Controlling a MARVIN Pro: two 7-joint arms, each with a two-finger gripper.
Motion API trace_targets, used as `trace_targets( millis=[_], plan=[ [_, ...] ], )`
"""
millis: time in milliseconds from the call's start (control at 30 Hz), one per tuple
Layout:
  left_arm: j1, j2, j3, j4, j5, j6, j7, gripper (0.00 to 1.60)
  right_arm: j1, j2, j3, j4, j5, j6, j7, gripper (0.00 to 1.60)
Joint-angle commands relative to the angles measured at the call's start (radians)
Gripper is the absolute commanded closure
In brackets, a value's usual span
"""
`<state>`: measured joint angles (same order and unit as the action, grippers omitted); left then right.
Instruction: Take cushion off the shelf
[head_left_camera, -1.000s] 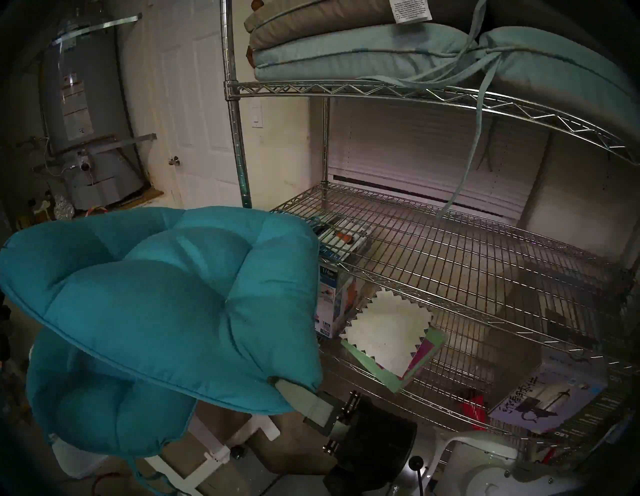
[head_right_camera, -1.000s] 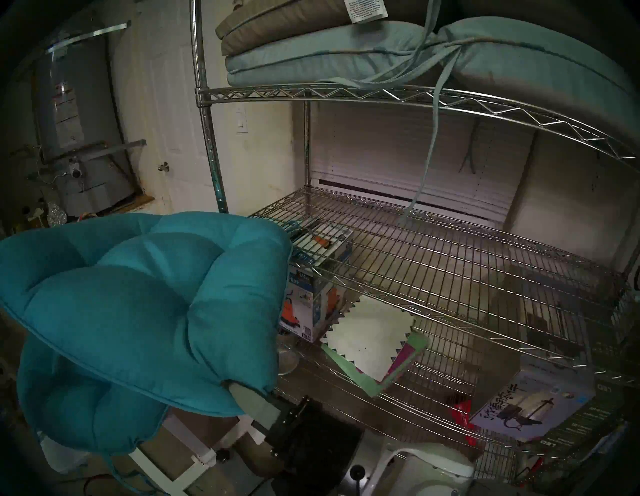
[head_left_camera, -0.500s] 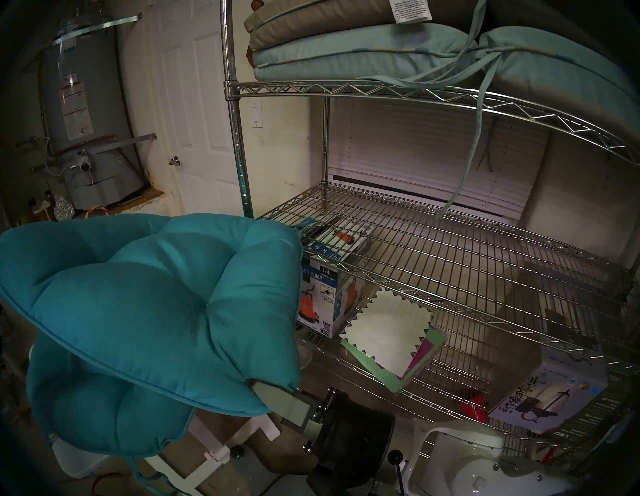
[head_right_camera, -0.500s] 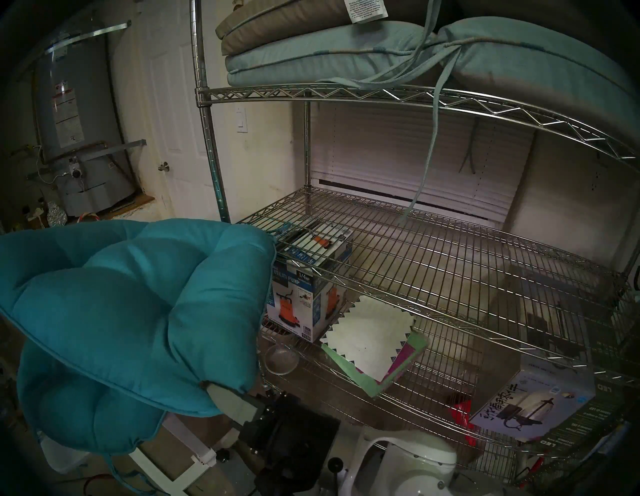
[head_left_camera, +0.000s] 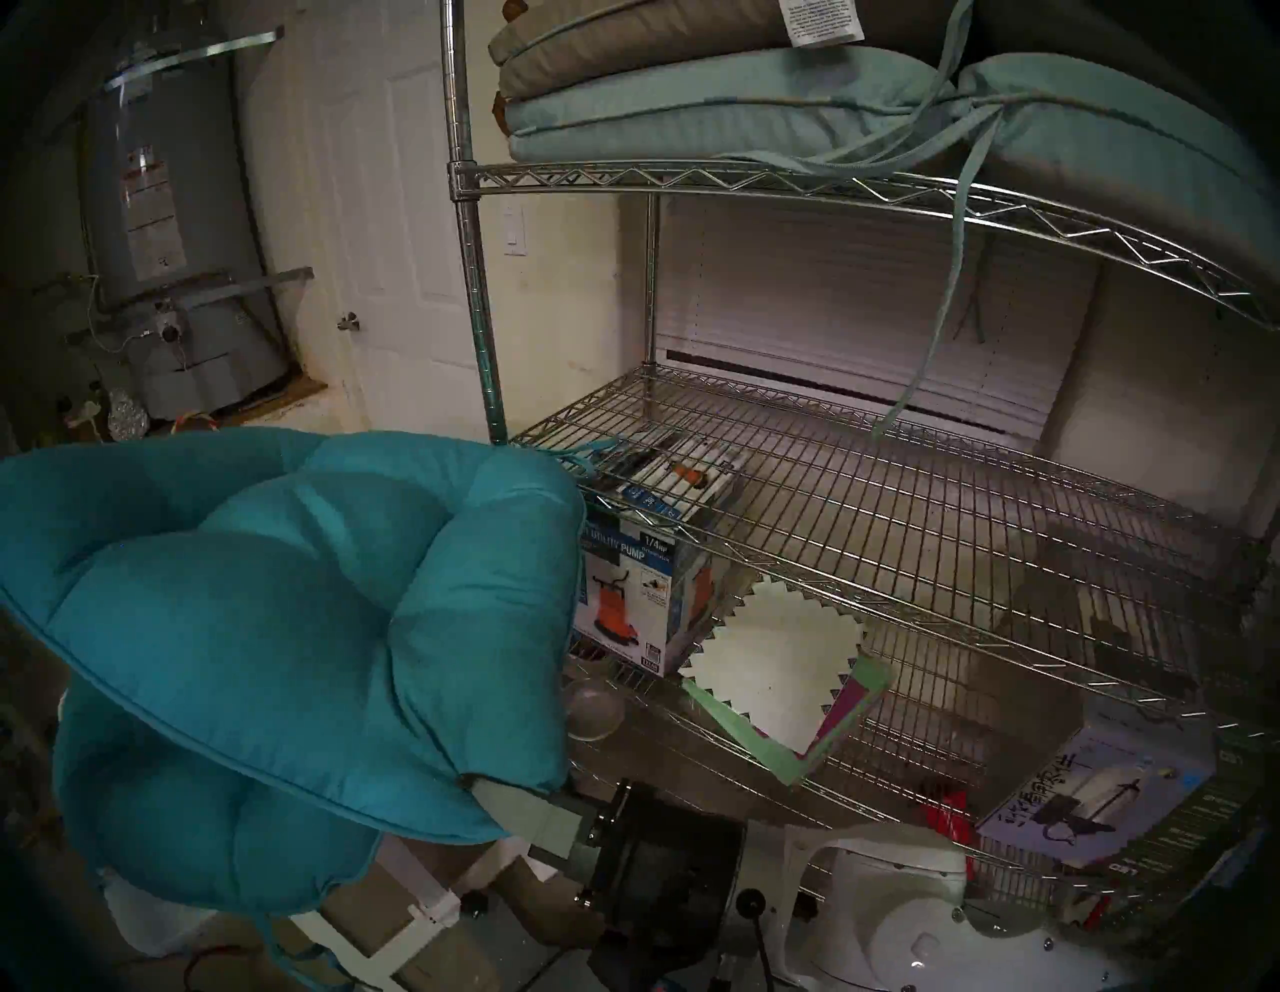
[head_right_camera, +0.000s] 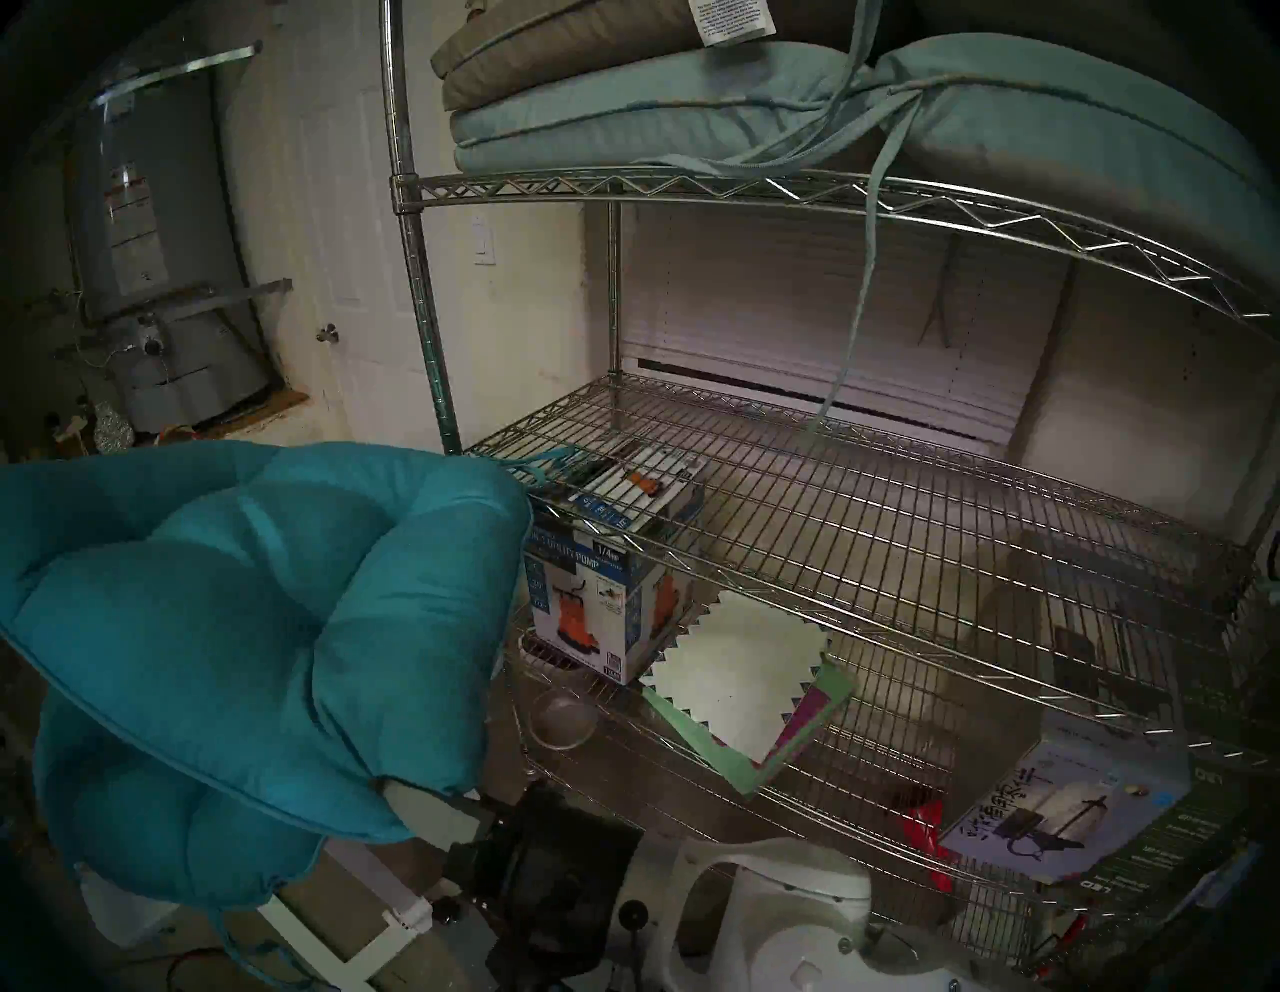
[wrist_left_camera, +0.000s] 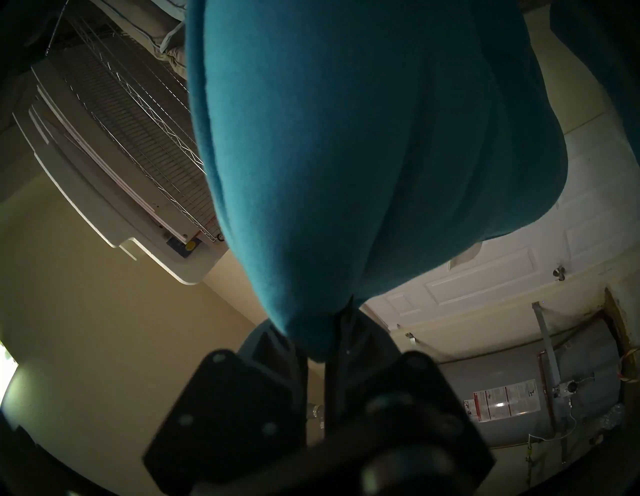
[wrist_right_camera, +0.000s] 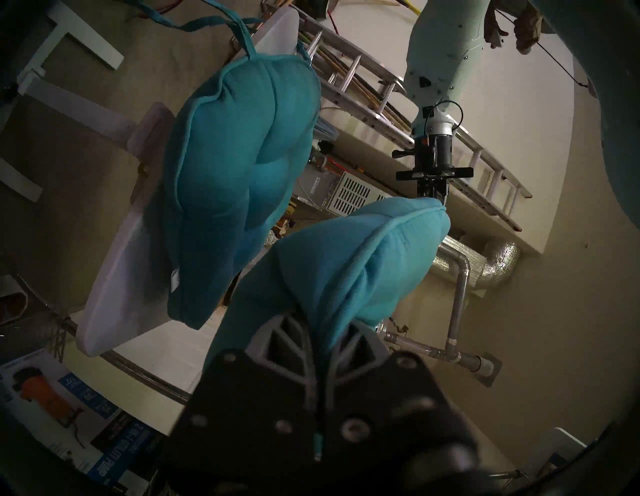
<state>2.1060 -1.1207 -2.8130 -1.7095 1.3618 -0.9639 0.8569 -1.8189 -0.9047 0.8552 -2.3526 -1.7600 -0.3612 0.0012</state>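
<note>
A tufted teal cushion (head_left_camera: 277, 623) (head_right_camera: 242, 623) hangs in the air left of the chrome wire shelf (head_left_camera: 900, 609) (head_right_camera: 831, 609), clear of the middle tier except for a tie strap (head_left_camera: 575, 454) lying on its corner. My right gripper (head_left_camera: 495, 790) (head_right_camera: 398, 793) (wrist_right_camera: 318, 332) is shut on the cushion's near right corner. My left gripper (wrist_right_camera: 433, 195) (wrist_left_camera: 329, 332) is shut on the opposite edge; it is out of frame in the head views. The cushion fills the upper middle of the left wrist view (wrist_left_camera: 346, 138).
A second teal cushion (head_left_camera: 208, 831) (wrist_right_camera: 235, 166) lies on a small white table (wrist_right_camera: 114, 277) below. Pale stacked cushions (head_left_camera: 692, 111) fill the upper tier. A pump box (head_left_camera: 637, 596), glass bowl (head_left_camera: 592, 706) and paper pad (head_left_camera: 783, 672) sit on the lower tier. A water heater (head_left_camera: 166, 228) stands far left.
The held cushion and my right gripper have moved left, away from the shelf, uncovering the pump box and glass bowl. Both grips are unchanged.
</note>
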Motion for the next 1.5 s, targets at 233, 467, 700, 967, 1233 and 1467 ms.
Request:
trace_targets(
  millis=[233,467,700,967,1233,1467],
  plan=[
    [-0.01,0.027,-0.057,0.009,-0.036,0.004,0.036,1.6,0.092,-0.061,-0.039,0.019,0.017,-0.085,0.01,1.6],
    [-0.009,0.027,-0.064,0.015,-0.035,0.004,0.036,1.6,0.117,-0.073,-0.053,0.029,0.024,-0.113,0.012,1.6],
    [-0.016,0.032,-0.067,0.024,-0.037,0.004,0.034,1.6,0.149,-0.086,-0.069,0.031,0.029,-0.142,0.01,1.6],
    [-0.026,0.053,-0.067,0.068,-0.038,0.004,0.028,1.6,0.189,-0.1,-0.09,0.034,0.033,-0.177,0.008,1.6],
    [-0.03,0.076,-0.067,0.126,-0.038,0.013,0.029,1.6,0.228,-0.117,-0.119,0.057,0.039,-0.208,0.007,1.6],
    [-0.032,0.097,-0.067,0.17,-0.035,0.016,0.028,1.6,0.264,-0.145,-0.148,0.091,0.044,-0.225,0.011,1.6]
  ],
)
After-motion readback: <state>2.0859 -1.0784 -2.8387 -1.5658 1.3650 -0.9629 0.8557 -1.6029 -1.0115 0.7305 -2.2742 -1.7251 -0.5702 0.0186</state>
